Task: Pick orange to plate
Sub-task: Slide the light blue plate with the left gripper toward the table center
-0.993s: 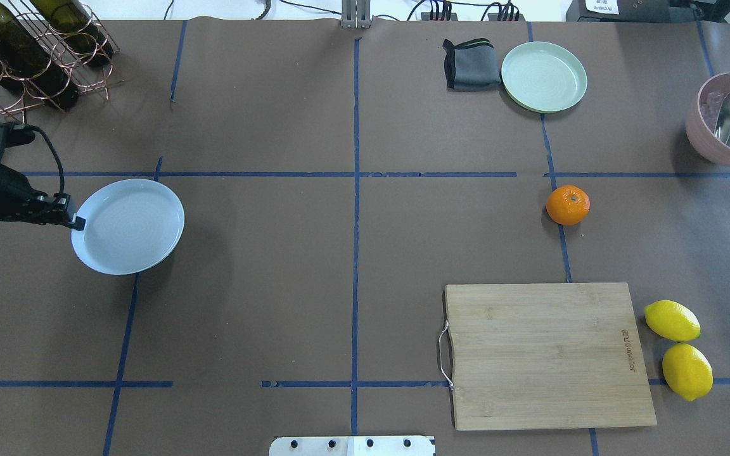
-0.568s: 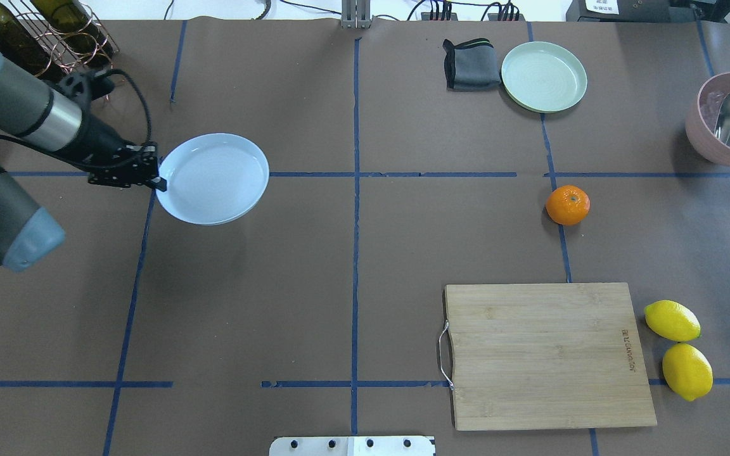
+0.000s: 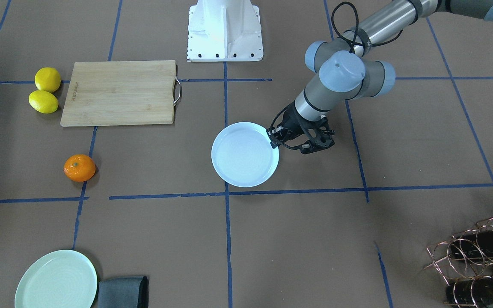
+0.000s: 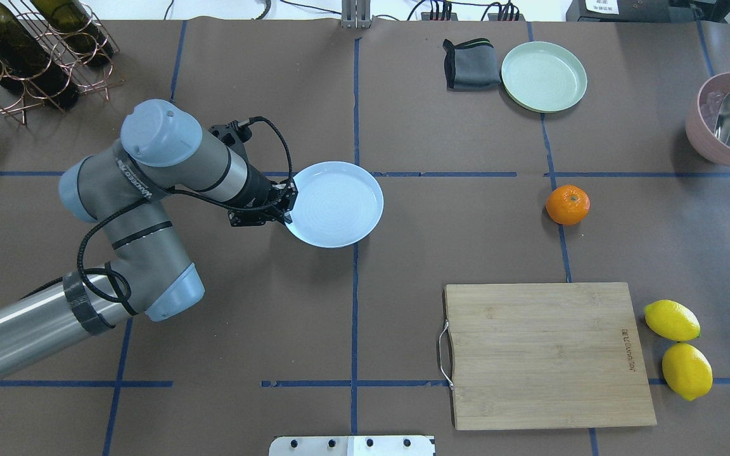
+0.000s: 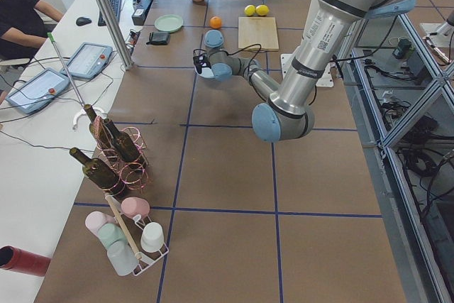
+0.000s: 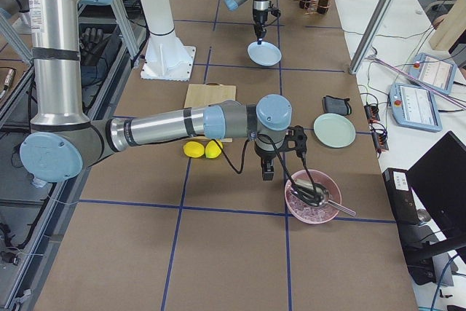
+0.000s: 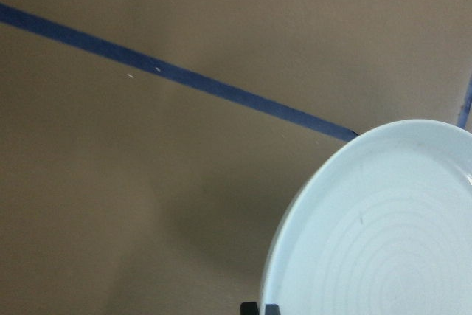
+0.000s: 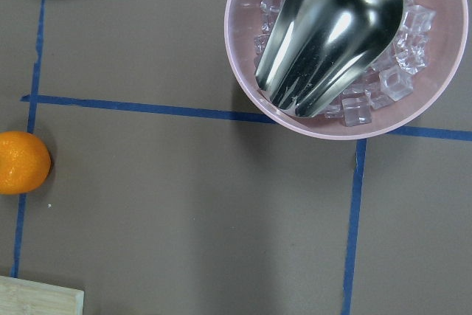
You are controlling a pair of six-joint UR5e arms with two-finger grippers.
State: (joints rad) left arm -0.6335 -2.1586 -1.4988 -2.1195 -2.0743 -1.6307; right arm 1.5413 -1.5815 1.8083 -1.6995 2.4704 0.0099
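Note:
The orange lies alone on the brown table right of centre, also seen in the front view and at the left edge of the right wrist view. My left gripper is shut on the left rim of the pale bluish-white plate, holding it a little above the table near the centre line, its shadow beneath. The left wrist view shows the plate with its concentric ridges. My right gripper hangs between the orange's area and the pink bowl; whether it is open or shut I cannot tell.
A mint-green plate and folded grey cloth sit at the far right. A wooden cutting board and two lemons lie near right. A pink bowl holds ice and a metal scoop. A wine rack stands far left.
My left arm has carried the plate to the right, from the table's left edge to the centre line. The orange has stayed in place.

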